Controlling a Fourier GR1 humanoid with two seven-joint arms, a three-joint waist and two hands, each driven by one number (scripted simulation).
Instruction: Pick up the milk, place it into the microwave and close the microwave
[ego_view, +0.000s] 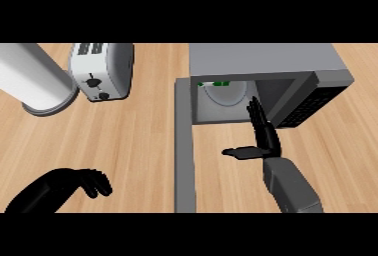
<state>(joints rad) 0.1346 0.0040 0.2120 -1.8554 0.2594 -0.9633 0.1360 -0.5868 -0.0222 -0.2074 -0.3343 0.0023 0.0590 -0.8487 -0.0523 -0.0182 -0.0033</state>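
White milk (224, 94) inside microwave (266, 62); right hand (260, 135) just outside, fingers straight, empty.

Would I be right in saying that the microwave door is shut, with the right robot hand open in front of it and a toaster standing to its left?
Not quite: the head view shows the microwave door swung open, its inside exposed. The rest holds: the right robot hand is open in front of it, and the toaster stands to its left.
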